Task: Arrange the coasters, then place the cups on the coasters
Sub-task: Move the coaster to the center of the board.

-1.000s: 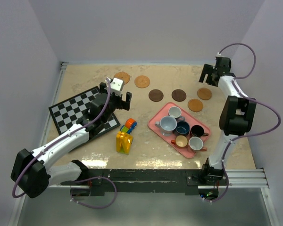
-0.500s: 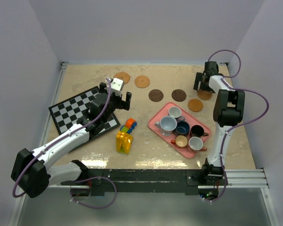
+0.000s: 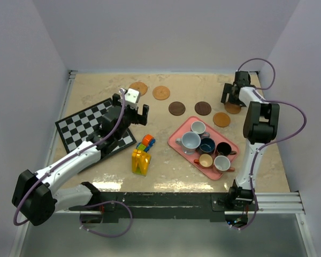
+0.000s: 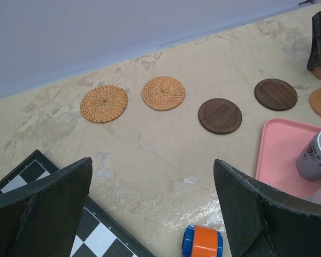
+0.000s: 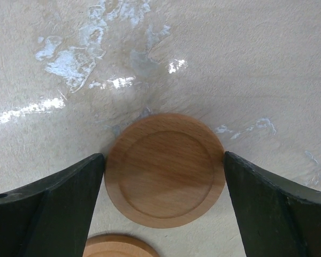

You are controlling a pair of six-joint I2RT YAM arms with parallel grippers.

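- Tan wooden coaster (image 5: pixel 166 170) flat on the table (image 5: pixel 230 64), at the far right end of the row, straddled by the right claw (image 5: pixel 163 160). Claw spread wide, fingertips at or just off the rim on both sides, no firm pinch evident.
- Risk of a skid instead of a lift: thin disc, low rim, little to catch. Closing too high likely to ride over the top; closing off-centre likely to shove it sideways.
- Risk of knocking the second tan coaster (image 5: pixel 120 246) just beside it and spoiling the spacing.
- Further left, dark brown coasters (image 4: pixel 220 115) and woven coasters (image 4: pixel 104 104), well apart from this grab.
- Cups (image 3: pixel 206 144) all packed together on the pink tray (image 3: pixel 174 138), none on a coaster yet; tight packing and handles a likely cause of knocks later.
- Left claw (image 4: pixel 152 163) spread and empty above the chessboard (image 3: pixel 80 126) corner; no clash likely.
- Little swing room on the right: side wall and far table edge near. More open table behind the row and left of the tray, save for the toy blocks (image 3: pixel 142 155).
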